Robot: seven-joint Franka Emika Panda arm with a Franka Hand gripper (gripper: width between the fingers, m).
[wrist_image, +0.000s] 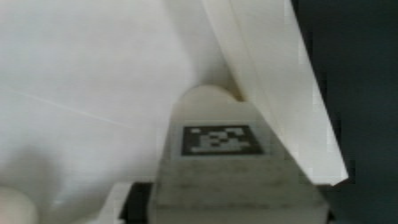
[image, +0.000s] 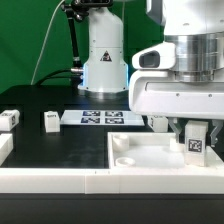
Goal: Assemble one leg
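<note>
one white blocky leg [image: 195, 141] sits clamped in the claw [image: 193, 128], over the panel [image: 140, 152] at the exterior view's right. its side carries a black-and-white square tag [wrist_image: 219, 139], no readable writing. three more legs [image: 51, 120] rest on the black counter [image: 60, 145].

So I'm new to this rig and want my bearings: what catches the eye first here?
The pincer stands out first, at the exterior view's right, shut on a tagged white leg held over the large white rimmed panel. The wrist view shows that leg and its tag at the lower middle. Behind, the marker board lies flat, with two loose legs at the exterior view's left.
</note>
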